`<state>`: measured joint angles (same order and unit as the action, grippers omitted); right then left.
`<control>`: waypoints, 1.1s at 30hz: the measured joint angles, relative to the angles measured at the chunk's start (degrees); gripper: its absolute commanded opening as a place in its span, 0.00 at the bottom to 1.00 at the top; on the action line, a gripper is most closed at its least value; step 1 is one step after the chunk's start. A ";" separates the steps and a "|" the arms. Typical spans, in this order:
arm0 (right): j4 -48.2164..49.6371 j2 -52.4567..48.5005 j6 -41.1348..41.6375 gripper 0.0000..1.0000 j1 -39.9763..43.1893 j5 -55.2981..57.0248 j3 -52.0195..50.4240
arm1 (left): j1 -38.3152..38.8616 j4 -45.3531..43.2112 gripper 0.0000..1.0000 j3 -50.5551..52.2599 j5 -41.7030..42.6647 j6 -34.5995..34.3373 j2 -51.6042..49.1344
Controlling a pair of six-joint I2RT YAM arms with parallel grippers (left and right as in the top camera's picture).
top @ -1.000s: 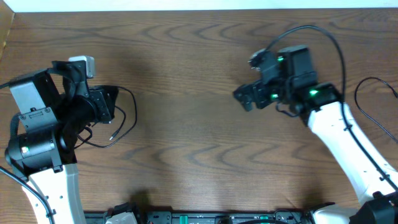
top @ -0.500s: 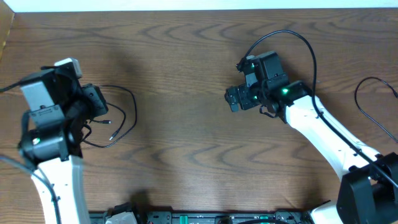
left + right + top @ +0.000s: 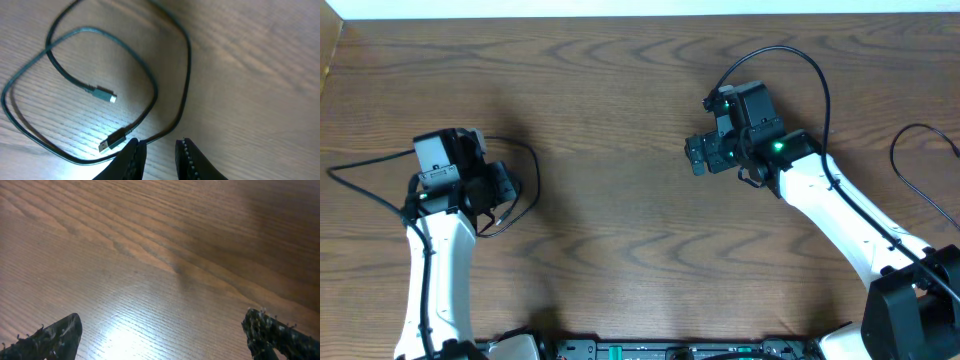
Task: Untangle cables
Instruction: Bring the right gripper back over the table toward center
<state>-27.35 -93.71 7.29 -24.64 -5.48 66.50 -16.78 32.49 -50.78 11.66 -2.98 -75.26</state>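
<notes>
Brown wood-grain desk (image 3: 620, 90) fills the view, and on its left side a thin black cable (image 3: 186, 75) lies in loose overlapping loops, its two small plug ends (image 3: 111, 97) resting inside the coil. Well above the nearest loop, the left fingers (image 3: 189, 161) hang narrowly parted, wood showing between them, pinching nothing. Well apart to the right, the right fingers (image 3: 55, 336) stand spread wide above the wood.

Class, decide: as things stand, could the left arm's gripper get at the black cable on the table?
Probably yes. The left gripper hangs well above the black cable, its jaws slightly parted and empty. The cable lies loose on the table, and nothing stands between it and the gripper.
</notes>
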 measured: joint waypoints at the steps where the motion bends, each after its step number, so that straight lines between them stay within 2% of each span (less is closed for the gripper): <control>1: 0.02 0.00 0.00 0.99 0.00 0.02 0.00 | 0.00 -0.48 0.25 0.48 0.00 0.07 -0.42; 9: -0.04 0.00 -0.07 0.99 0.39 0.20 0.00 | 0.00 -5.60 0.25 4.66 -0.02 0.20 -5.88; 21: -0.15 0.00 -0.11 0.99 0.52 0.39 0.00 | 0.00 -9.90 0.25 5.14 0.00 0.17 -12.83; 33: -0.24 0.00 -0.11 0.99 0.52 0.39 0.00 | 0.00 -12.94 0.26 5.14 0.00 0.17 -14.49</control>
<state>-27.59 -93.71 7.18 -24.12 -5.08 66.50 -16.78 19.55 -45.65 11.66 -2.81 -89.76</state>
